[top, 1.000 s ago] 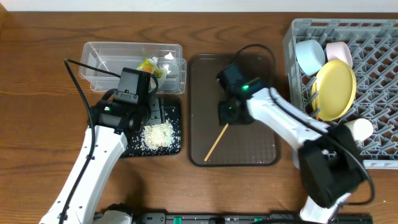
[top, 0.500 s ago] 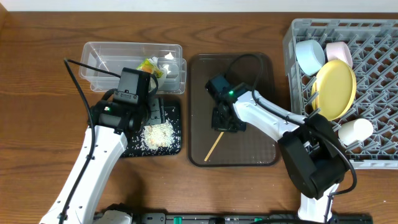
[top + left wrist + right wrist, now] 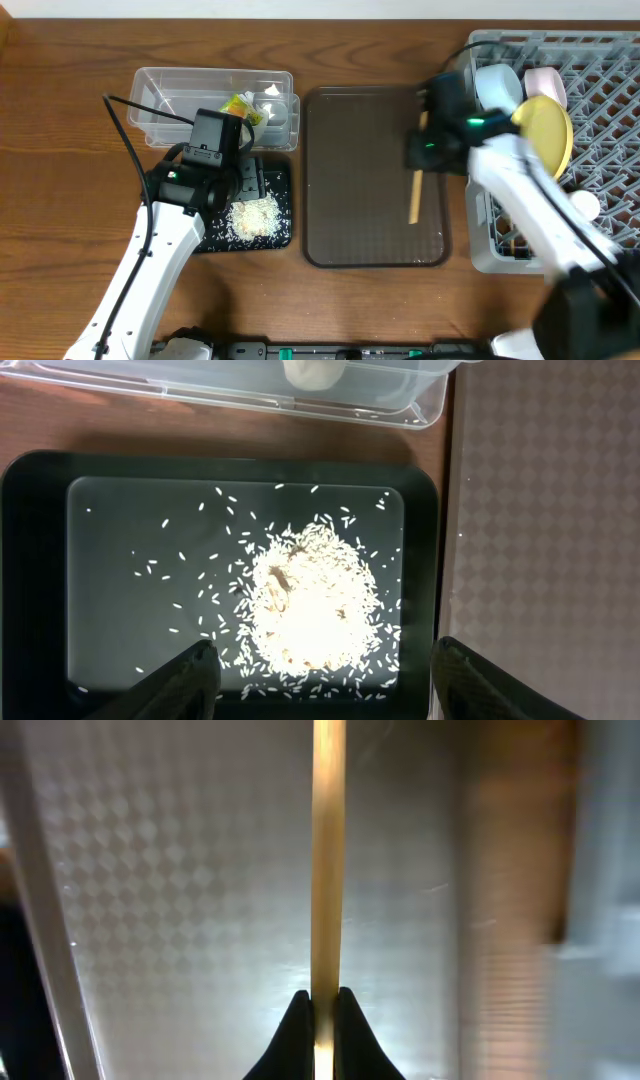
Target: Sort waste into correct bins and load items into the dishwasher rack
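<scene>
One wooden chopstick sits clamped between the closed fingertips of the right gripper. It runs almost straight down over the right side of the brown serving tray, just beside the grey dishwasher rack; whether its lower end touches the tray cannot be told. The left gripper hovers over the black tray with its fingers spread wide and nothing between them. The rice lies heaped in the right half of that tray, with loose grains scattered around it. Behind it, the clear tub holds the green-and-orange wrapper and the white paper scrap. In the rack, the yellow plate, the blue bowl and the pinkish bowl stand on edge, and the pale cup lies near the blurred right arm.
</scene>
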Tool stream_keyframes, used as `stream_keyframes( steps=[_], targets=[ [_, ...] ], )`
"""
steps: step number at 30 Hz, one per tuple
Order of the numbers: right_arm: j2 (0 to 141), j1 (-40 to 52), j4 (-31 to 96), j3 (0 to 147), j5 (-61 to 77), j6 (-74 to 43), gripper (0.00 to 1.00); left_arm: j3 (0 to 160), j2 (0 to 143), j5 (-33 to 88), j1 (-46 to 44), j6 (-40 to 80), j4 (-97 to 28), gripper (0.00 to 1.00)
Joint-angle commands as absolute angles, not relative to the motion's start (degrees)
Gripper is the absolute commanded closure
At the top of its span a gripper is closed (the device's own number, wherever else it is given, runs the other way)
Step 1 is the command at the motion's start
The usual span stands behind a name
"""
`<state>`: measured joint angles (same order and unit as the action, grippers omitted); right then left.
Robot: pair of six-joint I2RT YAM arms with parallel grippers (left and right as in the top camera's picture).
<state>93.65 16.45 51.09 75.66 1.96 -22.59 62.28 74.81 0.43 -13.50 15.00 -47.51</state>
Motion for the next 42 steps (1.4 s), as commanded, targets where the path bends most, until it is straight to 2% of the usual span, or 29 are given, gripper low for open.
stream_keyframes(
  steps=[1,9,15,16,17,19,22,29,36,39,40,42],
  targets=[
    [88.5,11.0,52.8,76.1,1.3,-10.5,0.99,62.0,74.9,-0.5,-13.3,15.1,-47.5,0.30],
    [86.1,-4.4,57.6,76.1,1.3,1.1,0.99,62.0,74.9,-0.5,-13.3,15.1,-47.5,0.30],
    [86.6,-11.5,57.3,76.1,0.3,2.5,0.99,62.0,74.9,-0.5,-13.3,15.1,-47.5,0.30],
    [86.7,-12.0,57.2,76.1,0.3,2.5,0.93,62.0,74.9,-0.5,-13.3,15.1,-47.5,0.30],
    [86.7,-12.2,57.3,76.1,0.3,2.6,0.82,62.0,74.9,-0.5,-13.3,15.1,-47.5,0.30],
    [86.8,-12.3,57.5,76.1,0.3,3.4,0.74,62.0,74.9,-0.5,-13.3,15.1,-47.5,0.30],
    [87.0,-12.3,57.5,76.1,0.2,3.3,0.54,62.0,74.9,-0.5,-13.3,15.1,-47.5,0.30],
    [87.0,-12.1,57.7,76.1,1.6,3.3,0.52,62.0,74.9,-0.5,-13.3,15.1,-47.5,0.30],
    [87.0,-10.2,57.6,76.1,10.7,3.3,0.51,62.0,74.9,-0.5,-13.3,15.1,-47.5,0.30],
    [87.0,-8.5,57.2,76.1,12.3,3.3,0.46,62.2,74.7,-0.5,-13.2,14.1,-47.5,0.29],
    [87.0,-7.8,56.8,76.1,12.3,3.2,0.45,62.3,74.7,-0.5,-13.2,12.5,-47.4,0.22],
    [87.0,-6.3,55.9,76.1,12.3,3.3,0.42,62.3,74.7,-0.5,-13.2,10.3,-47.0,0.20]
  ],
)
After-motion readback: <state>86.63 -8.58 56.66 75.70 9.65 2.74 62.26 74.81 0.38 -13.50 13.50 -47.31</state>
